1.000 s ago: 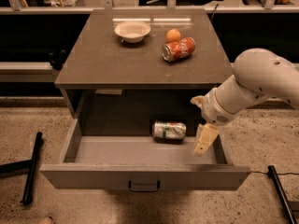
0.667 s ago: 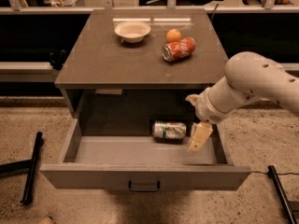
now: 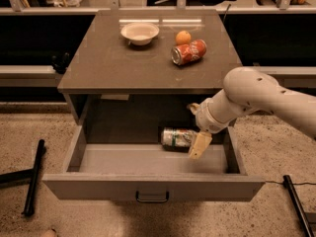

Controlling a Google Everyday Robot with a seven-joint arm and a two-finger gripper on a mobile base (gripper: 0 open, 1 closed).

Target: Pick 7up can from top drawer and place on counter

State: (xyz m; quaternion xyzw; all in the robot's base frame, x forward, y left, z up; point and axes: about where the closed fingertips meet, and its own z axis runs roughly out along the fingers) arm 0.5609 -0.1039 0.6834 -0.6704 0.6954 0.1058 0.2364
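Top drawer (image 3: 148, 187), end effector (image 3: 199, 146) beside 7up can (image 3: 175, 138)

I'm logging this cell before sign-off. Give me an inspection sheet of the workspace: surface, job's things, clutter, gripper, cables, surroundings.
Surface: flat grey-brown matte counter, carrying three items.
Job's things: silvery-green 7up can lying on its side at the back right of the open grey-brown top drawer; not yet on the counter.
Clutter: white bowl, round orange fruit and orange-red soda can on its side, all on the counter's rear half.
Gripper: cream two-finger gripper down inside the drawer, just right of the 7up can; contact cannot be told.
Cables: thin dark line on the floor at right, possibly a cable.
Surroundings: speckled floor; black bar lying at left.
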